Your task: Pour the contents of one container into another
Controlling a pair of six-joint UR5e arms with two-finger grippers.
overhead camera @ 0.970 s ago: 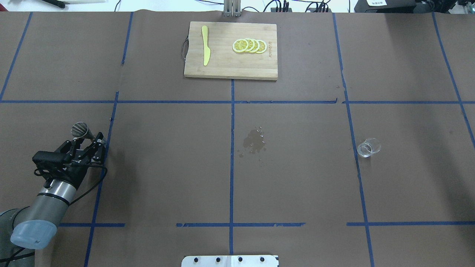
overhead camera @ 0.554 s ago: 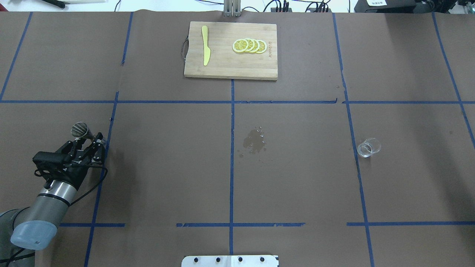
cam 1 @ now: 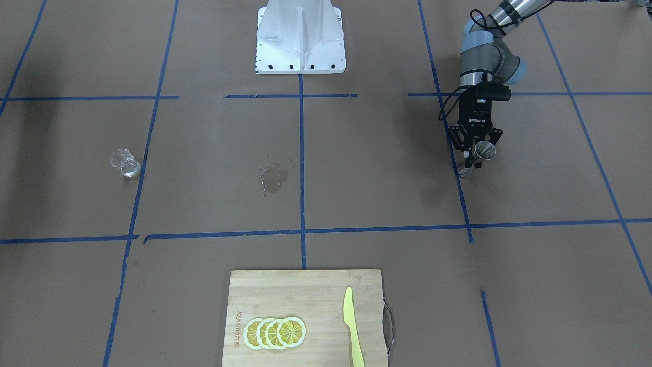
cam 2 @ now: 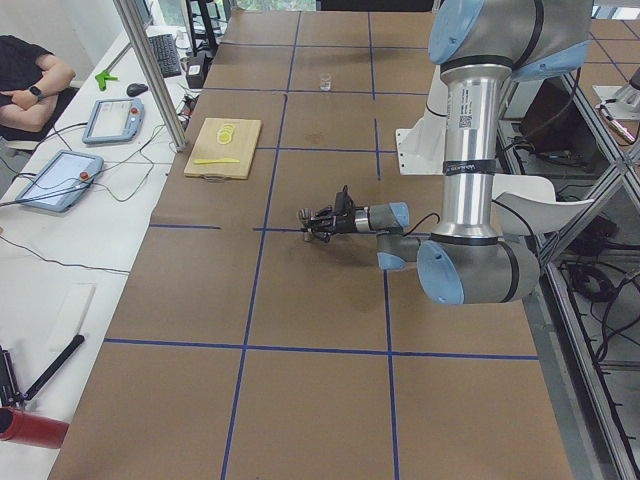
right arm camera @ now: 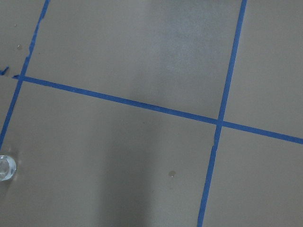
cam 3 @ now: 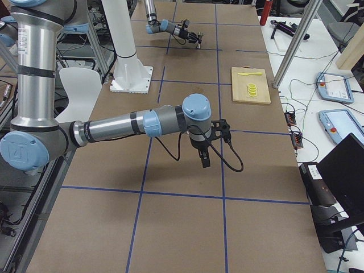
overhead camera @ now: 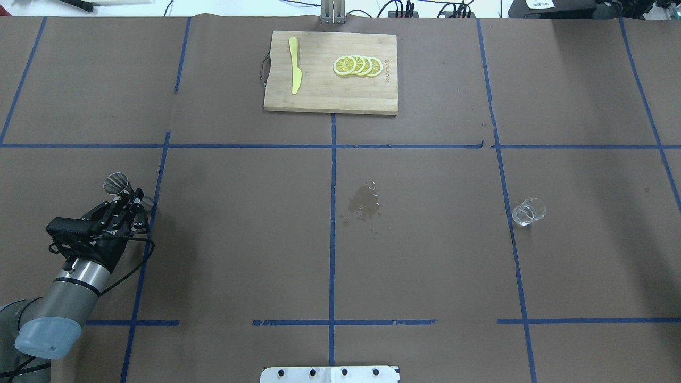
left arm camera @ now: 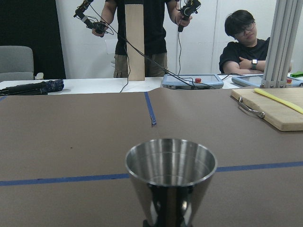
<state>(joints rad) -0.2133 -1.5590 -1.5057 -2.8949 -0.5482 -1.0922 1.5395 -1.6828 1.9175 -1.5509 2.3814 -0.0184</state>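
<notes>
I saw the left fingers clamped on the jigger at the counter's nine o'clock. The glass cup stood alone at three. The right fingers were wide open.

We take this for a robotics lab: a long table under brown paper, gridded with blue tape lines; a silver-and-blue jointed robot arm; a white metal pedestal; grey touchscreen teach pendants on a white side bench; a square aluminium frame post.
</notes>
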